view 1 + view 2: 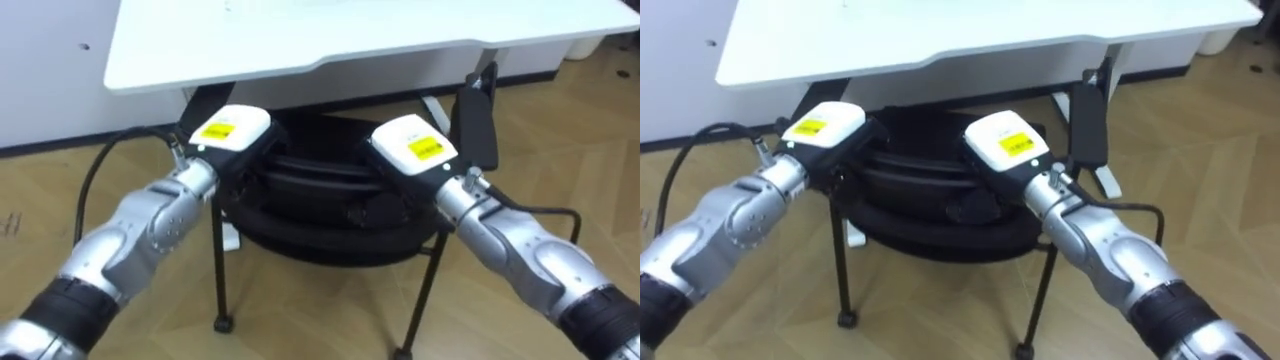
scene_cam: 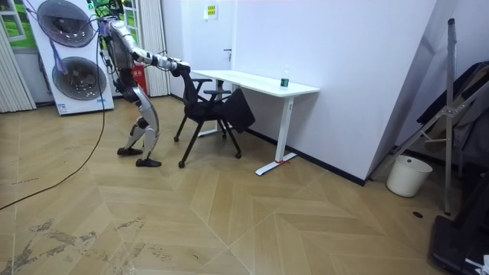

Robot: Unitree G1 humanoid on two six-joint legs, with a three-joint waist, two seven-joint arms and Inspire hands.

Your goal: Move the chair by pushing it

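Observation:
A black chair on thin metal legs stands in front of me, its seat partly under the white desk. My left hand lies against the top of the backrest on its left side. My right hand lies against it on the right. Both show their white backs with a yellow sticker. In the room view I stand at the left of the chair, upright with knees bent and both arms stretched out to it, and the desk is just beyond.
A dark flat panel hangs by the chair's right side near the desk leg. A small green bottle stands on the desk. Stacked washing machines are behind me, and a white bucket sits far right.

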